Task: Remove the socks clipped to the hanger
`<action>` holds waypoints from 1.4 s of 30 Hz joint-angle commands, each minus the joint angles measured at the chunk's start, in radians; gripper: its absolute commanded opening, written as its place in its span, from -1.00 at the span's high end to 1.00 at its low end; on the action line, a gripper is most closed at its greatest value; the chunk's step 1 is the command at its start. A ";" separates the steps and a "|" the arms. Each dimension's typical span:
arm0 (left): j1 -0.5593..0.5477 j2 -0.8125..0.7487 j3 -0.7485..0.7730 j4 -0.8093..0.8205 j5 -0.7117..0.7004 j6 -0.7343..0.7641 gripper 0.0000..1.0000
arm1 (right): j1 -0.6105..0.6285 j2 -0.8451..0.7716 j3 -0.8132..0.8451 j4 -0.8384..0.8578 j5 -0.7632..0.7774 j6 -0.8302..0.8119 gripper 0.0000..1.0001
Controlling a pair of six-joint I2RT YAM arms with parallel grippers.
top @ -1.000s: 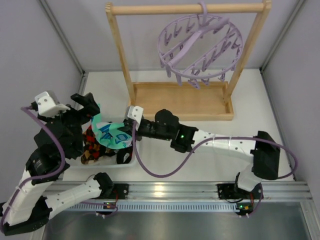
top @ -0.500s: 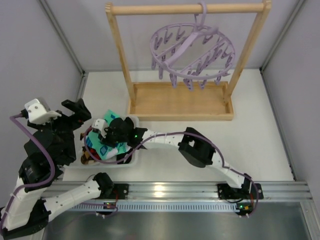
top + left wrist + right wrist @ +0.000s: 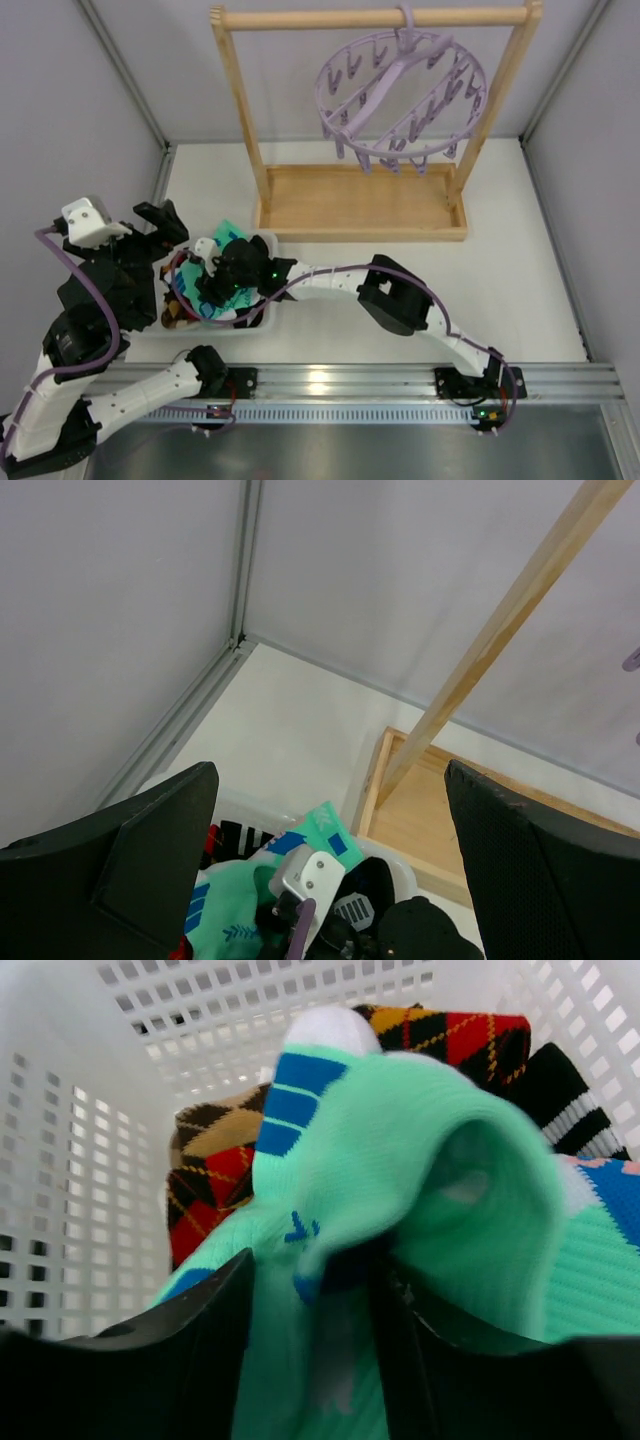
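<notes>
nearest the bases, the left arm (image 3: pixel 105 290) hangs just beside the white basket (image 3: pixel 258 322), its jaws spread wide with nothing between them. the right arm (image 3: pixel 330 282) reaches across into that basket, and its jaws are opening around a fold of the green sock (image 3: pixel 430 1160) low over the pile.

the main risk, as i judge it, is at the let-go. if the jaws part only a little, or the knit catches on a finger (image 3: pixel 195 1335), the sock will ride back up with the arm and may drop on the counter (image 3: pixel 520 270). a corner of green cloth lies up at the basket's far rim, so a careless pull could tip it over the edge. the arms are close together here, and a wide swing out by the right one could knock the left or shove the basket. farther back, the hanger (image 3: pixel 400 95) sits tilted on the rack (image 3: pixel 238 110) with every peg bare.

counts:
- two arms
- one basket
- in the basket, one green sock between the jaws
- a second green patch with blue at the right edge
- two red-and-brown diamond patches (image 3: pixel 210 1175), one sock or two
- one black sock with white stripes (image 3: pixel 572 1090); the pile hides the true total
- one hanger with no socks on it, its pegs too overlapped to count
- one rack
</notes>
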 commanded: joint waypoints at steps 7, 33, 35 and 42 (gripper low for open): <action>-0.001 -0.021 -0.054 -0.013 0.188 -0.010 -0.97 | -0.006 -0.342 -0.153 0.047 0.000 0.037 -0.40; 0.541 0.346 -0.255 0.175 1.027 -0.185 -0.97 | -0.555 -1.607 -1.005 -0.649 0.722 0.216 -0.99; 0.639 0.340 -0.264 0.172 1.060 -0.172 -0.97 | -0.624 -1.634 -0.972 -0.708 0.730 0.202 -0.99; 0.663 0.202 -0.198 -0.064 0.913 -0.021 -0.97 | -0.653 -1.772 -0.817 -0.930 0.811 0.167 -0.99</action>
